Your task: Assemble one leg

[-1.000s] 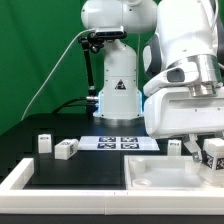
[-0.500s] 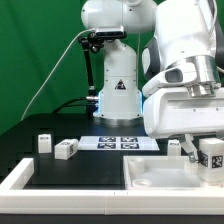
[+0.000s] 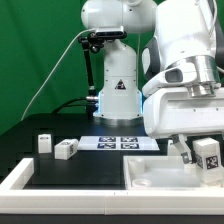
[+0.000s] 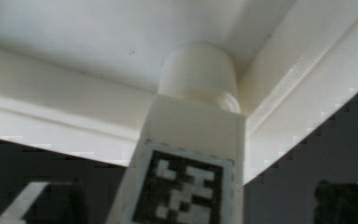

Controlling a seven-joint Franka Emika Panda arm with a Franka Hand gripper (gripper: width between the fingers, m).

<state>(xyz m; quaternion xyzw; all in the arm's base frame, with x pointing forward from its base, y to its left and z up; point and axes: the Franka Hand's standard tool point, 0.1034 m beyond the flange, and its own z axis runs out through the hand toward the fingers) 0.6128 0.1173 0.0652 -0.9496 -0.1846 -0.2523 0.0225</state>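
My gripper (image 3: 203,148) is open around a leg (image 3: 207,152), a small white block with a black-and-white tag, just above the large white panel (image 3: 150,172) at the exterior view's lower right. In the wrist view the leg (image 4: 197,120) fills the middle, its square end towards the round socket in the panel's corner. The dark fingertips (image 4: 30,203) show on either side, around my gripper's centre (image 4: 190,206). Two more legs (image 3: 44,143) (image 3: 66,149) lie at the left, and another leg (image 3: 175,146) sits behind the panel.
The marker board (image 3: 120,142) lies in front of the robot base (image 3: 115,95). A white raised border (image 3: 20,176) runs along the table's front left. The green backdrop stands behind.
The released leg has shifted a little towards the exterior view's left and slightly up, now leaning a little to the left over the panel. The other legs have not moved.
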